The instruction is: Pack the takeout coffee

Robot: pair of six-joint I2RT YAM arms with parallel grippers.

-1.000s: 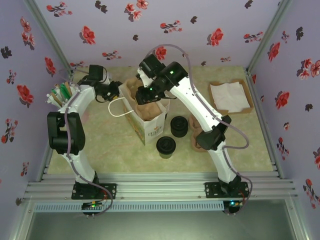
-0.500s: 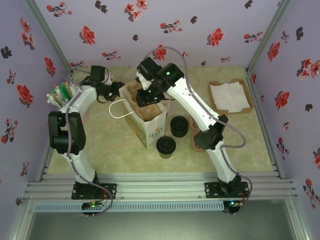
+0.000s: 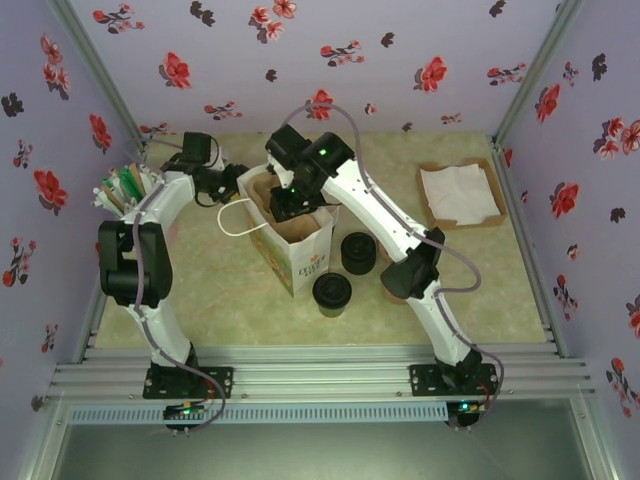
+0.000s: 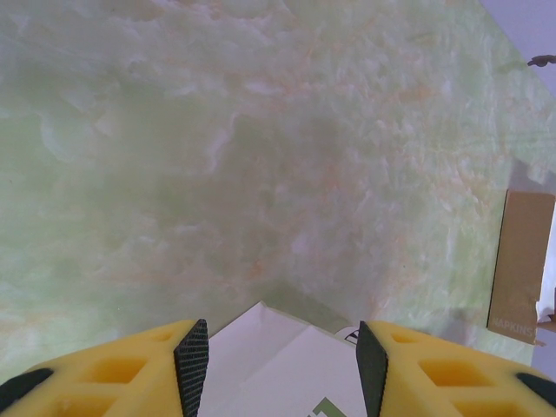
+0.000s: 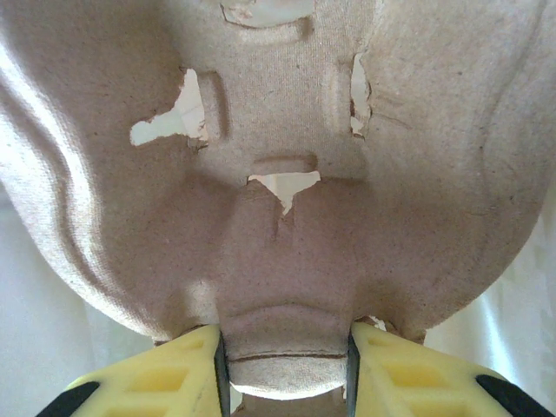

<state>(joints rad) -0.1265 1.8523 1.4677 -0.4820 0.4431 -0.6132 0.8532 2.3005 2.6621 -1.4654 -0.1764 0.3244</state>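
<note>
The white paper bag (image 3: 305,255) stands upright mid-table, mouth open. My right gripper (image 3: 288,203) hangs in that mouth, shut on the edge of a brown pulp cup carrier (image 5: 287,174). In the right wrist view the carrier's tab is pinched between the pads of the right gripper (image 5: 285,343). My left gripper (image 3: 236,180) is at the bag's back-left top corner. In the left wrist view the bag corner (image 4: 278,373) sits between the half-closed fingers of the left gripper (image 4: 278,334), meeting both pads. The takeout coffee (image 3: 332,293), a short dark cup with a black lid, stands on the table right of the bag.
A second black round stack (image 3: 358,252) stands just behind the coffee. More brown carriers (image 3: 393,285) lie under the right forearm. A cardboard napkin box (image 3: 462,195) sits at the back right. Straws and cutlery (image 3: 120,190) stand at the left wall.
The right gripper has lowered the pulp carrier a little deeper into the bag's mouth. The left gripper has stayed at the bag's corner.
</note>
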